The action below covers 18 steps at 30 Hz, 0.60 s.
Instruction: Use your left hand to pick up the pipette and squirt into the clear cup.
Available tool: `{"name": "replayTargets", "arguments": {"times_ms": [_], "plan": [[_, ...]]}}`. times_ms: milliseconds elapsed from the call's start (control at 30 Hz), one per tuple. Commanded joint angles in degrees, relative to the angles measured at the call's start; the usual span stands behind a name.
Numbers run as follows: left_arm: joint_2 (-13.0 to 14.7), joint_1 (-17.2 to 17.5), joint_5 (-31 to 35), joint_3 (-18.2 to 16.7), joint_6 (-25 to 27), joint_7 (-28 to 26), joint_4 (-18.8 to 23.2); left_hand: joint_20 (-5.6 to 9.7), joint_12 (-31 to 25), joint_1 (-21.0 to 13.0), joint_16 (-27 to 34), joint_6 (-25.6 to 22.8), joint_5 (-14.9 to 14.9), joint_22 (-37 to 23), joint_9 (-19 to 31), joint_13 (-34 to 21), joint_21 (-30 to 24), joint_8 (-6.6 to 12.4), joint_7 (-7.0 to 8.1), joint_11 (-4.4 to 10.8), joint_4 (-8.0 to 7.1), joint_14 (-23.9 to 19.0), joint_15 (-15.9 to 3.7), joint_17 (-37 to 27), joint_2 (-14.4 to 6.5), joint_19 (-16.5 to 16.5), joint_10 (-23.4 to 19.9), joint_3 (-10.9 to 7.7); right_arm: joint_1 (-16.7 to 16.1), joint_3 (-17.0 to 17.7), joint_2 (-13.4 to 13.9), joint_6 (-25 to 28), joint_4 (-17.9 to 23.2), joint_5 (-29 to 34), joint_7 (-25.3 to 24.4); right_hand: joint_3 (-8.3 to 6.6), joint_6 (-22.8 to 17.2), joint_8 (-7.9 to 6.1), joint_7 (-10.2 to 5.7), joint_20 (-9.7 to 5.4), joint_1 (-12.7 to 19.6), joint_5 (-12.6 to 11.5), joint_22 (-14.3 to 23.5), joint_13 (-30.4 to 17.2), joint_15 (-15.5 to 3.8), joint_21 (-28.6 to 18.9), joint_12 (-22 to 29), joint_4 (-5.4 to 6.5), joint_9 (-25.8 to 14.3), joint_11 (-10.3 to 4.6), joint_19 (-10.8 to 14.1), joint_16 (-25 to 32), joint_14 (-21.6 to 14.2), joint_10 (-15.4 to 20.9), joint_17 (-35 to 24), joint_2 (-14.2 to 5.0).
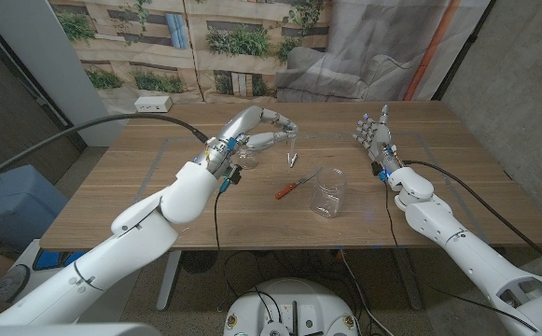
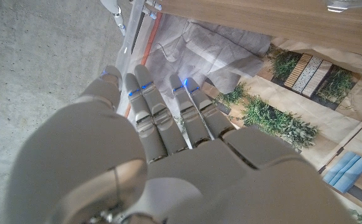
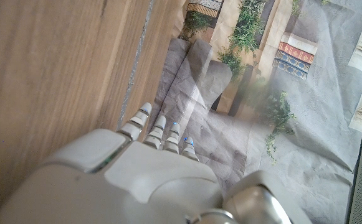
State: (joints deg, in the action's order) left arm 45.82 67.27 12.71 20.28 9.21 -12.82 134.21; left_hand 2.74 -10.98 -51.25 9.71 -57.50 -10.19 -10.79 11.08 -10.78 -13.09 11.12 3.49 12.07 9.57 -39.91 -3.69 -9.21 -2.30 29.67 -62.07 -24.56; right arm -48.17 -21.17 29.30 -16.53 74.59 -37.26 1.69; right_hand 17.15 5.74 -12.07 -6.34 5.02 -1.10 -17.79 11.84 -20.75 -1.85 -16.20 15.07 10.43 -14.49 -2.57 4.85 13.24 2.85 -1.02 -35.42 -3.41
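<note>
Left hand (image 1: 263, 129) is raised over the desk (image 1: 140, 196), pinching the pipette (image 1: 292, 149) at its top between thumb and fingertips; the pipette hangs roughly tip-down, its tip near or just above the wood, hard to tell if it touches. The clear cup (image 1: 327, 191) stands upright on the desk, toward the robot and to the right of the pipette, apart from it. A red-handled tool (image 1: 296, 184) lies flat between the two, just beside the cup. Right hand (image 1: 375, 138) stands upright near the far right of the desk, fingers spread, holding nothing, well clear of the cup. Step in hand looks like carry-to-cup: pickup appears done, squirt not yet. To do it well, lift enough to clear the cup's rim, bring the tip over the cup's mouth, keep the pipette near vertical, and only then squeeze the bulb. Keep the pinch light in transit so nothing squirts early. Watch the red tool and don't knock the cup, which probably tips easily. The left wrist view gives the back of the hand with fingers extended; the pipette is hidden there.
</note>
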Motion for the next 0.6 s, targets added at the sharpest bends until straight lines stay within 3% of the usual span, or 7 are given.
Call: {"name": "replayTargets", "arguments": {"times_ms": [33, 600], "plan": [[1.5, 3.0, -1.2, -1.2, -0.3, -0.8, 0.3, 0.40, -0.2, 0.4, 0.1, 0.1, -0.3, -0.1, 0.2, -0.3, 0.1, -0.03, -0.18, 0.12, 0.08, 0.2, -7.70, -0.1, 0.2, 0.0, 0.2, -0.39, 0.0, 0.0, 0.0, 0.0, 0.0, 0.0, 0.0, 0.37, -0.1, -0.38, -0.50, 0.00, 0.0, -0.3, 0.3, -0.2, -4.74, -0.4, 0.2, 0.03, -0.1, -0.34, 0.2, 0.3, 0.4, -0.1, -0.3, -3.33], [2.0, 5.5, -0.4, -1.4, -2.5, -3.1, -1.4, 0.48, -0.4, 0.4, 0.1, 0.0, -0.3, -0.1, 0.2, -0.3, 0.1, 0.08, 0.00, 0.16, 0.18, 0.2, -7.81, -0.1, 0.2, 0.0, 0.1, -0.49, 0.1, 0.0, 0.0, -0.1, -0.1, 0.0, 0.0, 0.38, 0.0, -0.34, -0.55, 0.00, 0.0, -0.3, 0.3, -0.2, -4.73, -0.4, 0.3, 0.03, -0.1, -0.23, 0.2, 0.3, 0.4, 0.1, -0.3, -3.31]]}}
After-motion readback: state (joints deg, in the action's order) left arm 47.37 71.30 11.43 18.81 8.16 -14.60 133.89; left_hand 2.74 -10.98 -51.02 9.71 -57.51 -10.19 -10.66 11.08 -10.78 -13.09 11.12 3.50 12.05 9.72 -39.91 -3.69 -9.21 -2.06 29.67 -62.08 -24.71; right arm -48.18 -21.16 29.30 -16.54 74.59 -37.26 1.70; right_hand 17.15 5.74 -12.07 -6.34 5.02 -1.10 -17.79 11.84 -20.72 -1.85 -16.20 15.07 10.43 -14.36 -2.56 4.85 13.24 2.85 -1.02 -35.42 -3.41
